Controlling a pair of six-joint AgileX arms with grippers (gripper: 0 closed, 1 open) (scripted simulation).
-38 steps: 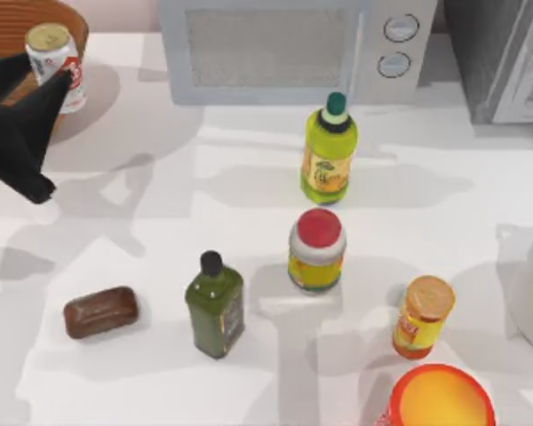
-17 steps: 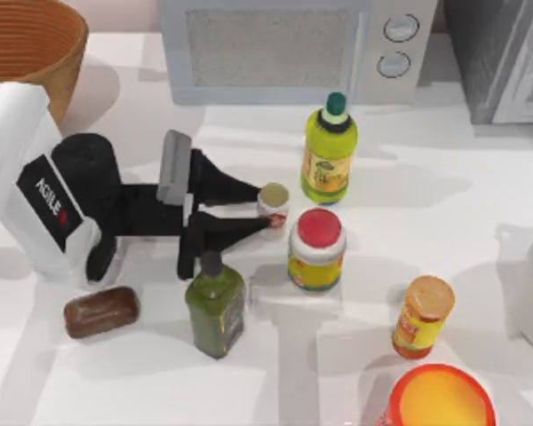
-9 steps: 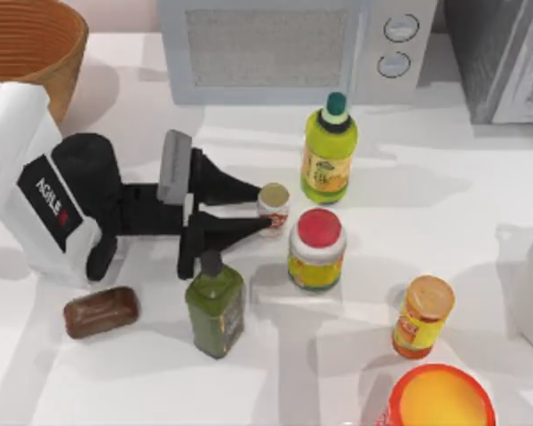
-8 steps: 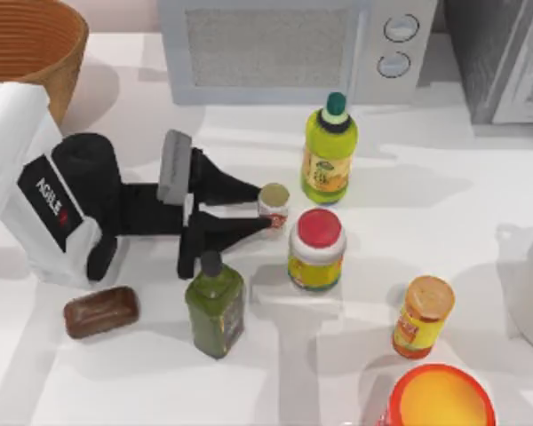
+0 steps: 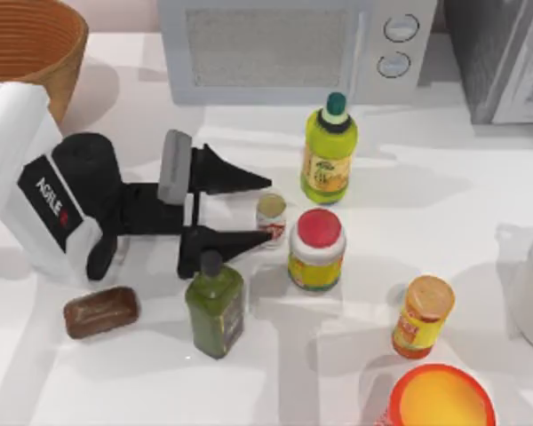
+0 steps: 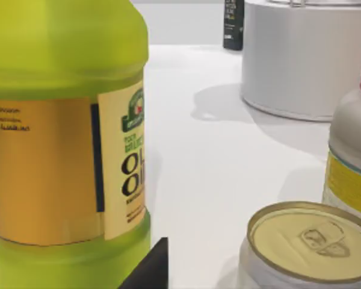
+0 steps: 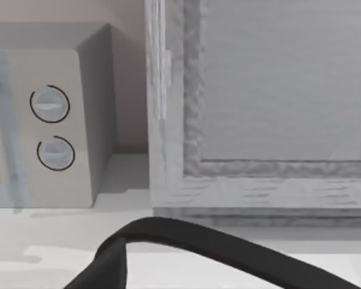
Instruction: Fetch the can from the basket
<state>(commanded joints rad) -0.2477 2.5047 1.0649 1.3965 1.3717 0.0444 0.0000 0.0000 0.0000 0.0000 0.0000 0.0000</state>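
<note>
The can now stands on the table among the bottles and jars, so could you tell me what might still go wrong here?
The left gripper is open, its fingers either side of the can. Pulling back crookedly could tip it. The can stands close to the red-lidded jar and the yellow-green bottle, so a knock could push it into them. The lower finger lies near the dark green bottle, which the arm might clip.

We see the can (image 5: 271, 216) with a pale cream top and white-and-red label, beside the red-lidded yellow jar (image 5: 316, 249). Behind that jar stands a lime-green bottle (image 5: 329, 151) with a dark green cap and orange label. The basket (image 5: 31, 44) is ribbed orange-brown wicker. Left of the jar: dark green bottle (image 5: 215, 304), black cap. Our left gripper (image 5: 258, 209) is black.
</note>
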